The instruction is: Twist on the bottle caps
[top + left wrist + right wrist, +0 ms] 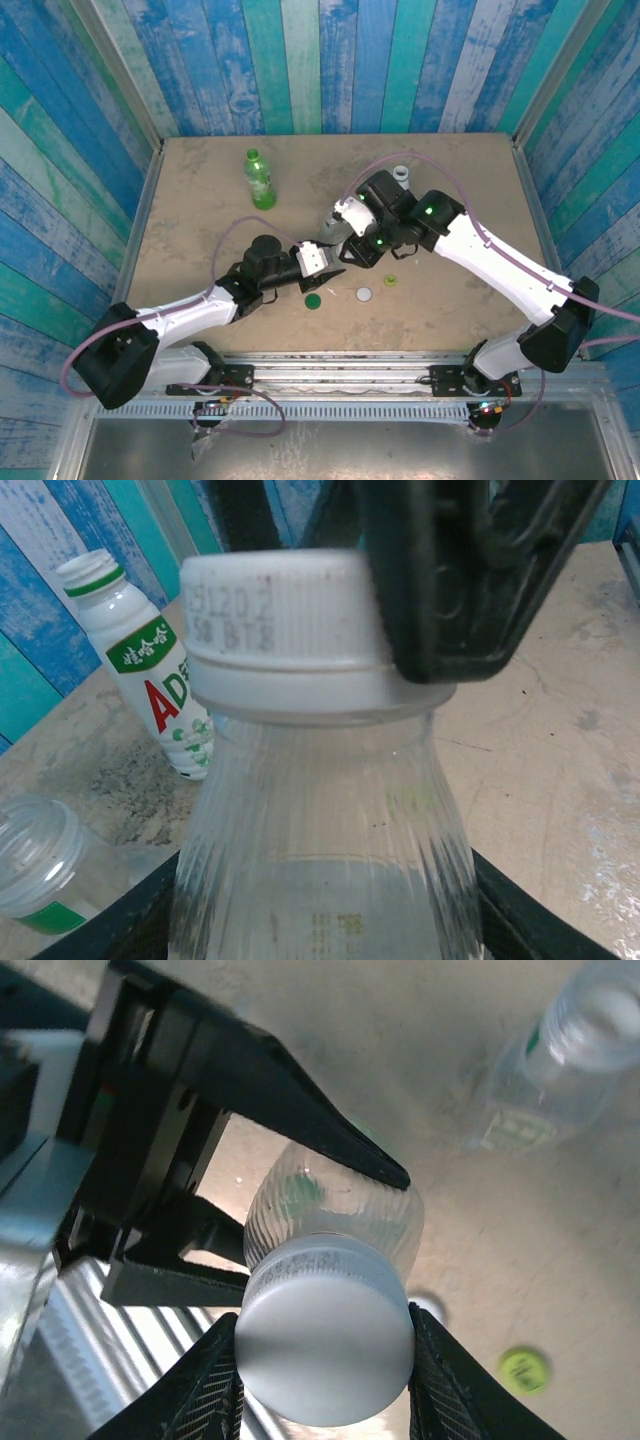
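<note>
Status: I have the clear bottle [320, 780] clamped low on its body by the left end effector [325, 865]. Its jaws are pressed against both sides, so the bottle can't spin while torque goes in at the top. It's held around mid-surface, between the two arms.

The right end effector [322, 1320] comes in from above and pinches the white cap [285, 615], one pad on each side of the knurled skirt. That grip puts the wrist roll axis roughly in line with the neck, which is what I want for threading.

In the left wrist view the cap sits level on the neck ring with no visible tilt, so I don't think it's cross-threaded. I can't tell from here how tight it is.

Elsewhere on the surface [200, 250]:
- The white bottle [150, 670] stands upright near the wall with its neck open.
- The second clear bottle [35, 865] sits just beside it, also with its neck open.
- The green bottle [260, 182] is far left, well apart from the others. I can't tell whether it's capped.
- The dark green cap [313, 300], spare white cap [364, 294] and yellow-green cap [390, 280] lie loose in a row near the middle of the surface, within reach of both arms.

My read is that this is the first of four, mid-twist. The main risk is the pads slipping on the cap if the left grip lets the thin bottle wall flex. Next I'd expect a regrasp and another turn to be needed.
</note>
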`<act>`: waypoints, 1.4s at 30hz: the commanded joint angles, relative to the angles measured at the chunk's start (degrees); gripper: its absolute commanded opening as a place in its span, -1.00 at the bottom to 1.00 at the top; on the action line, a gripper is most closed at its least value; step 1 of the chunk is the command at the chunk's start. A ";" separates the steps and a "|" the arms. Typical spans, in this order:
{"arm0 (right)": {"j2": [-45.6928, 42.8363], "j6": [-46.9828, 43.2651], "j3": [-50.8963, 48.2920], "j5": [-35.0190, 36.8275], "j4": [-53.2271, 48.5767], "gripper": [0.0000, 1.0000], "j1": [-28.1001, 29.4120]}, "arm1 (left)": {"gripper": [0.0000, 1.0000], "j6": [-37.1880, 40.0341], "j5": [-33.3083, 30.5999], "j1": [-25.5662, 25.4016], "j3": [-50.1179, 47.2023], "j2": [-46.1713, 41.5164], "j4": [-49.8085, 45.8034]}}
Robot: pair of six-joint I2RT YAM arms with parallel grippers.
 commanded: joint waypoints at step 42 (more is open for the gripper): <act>-0.22 -36.24 1.14 -6.33 -1.69 -0.21 -2.41 | -0.12 1.05 2.91 0.08 0.64 -3.04 -0.53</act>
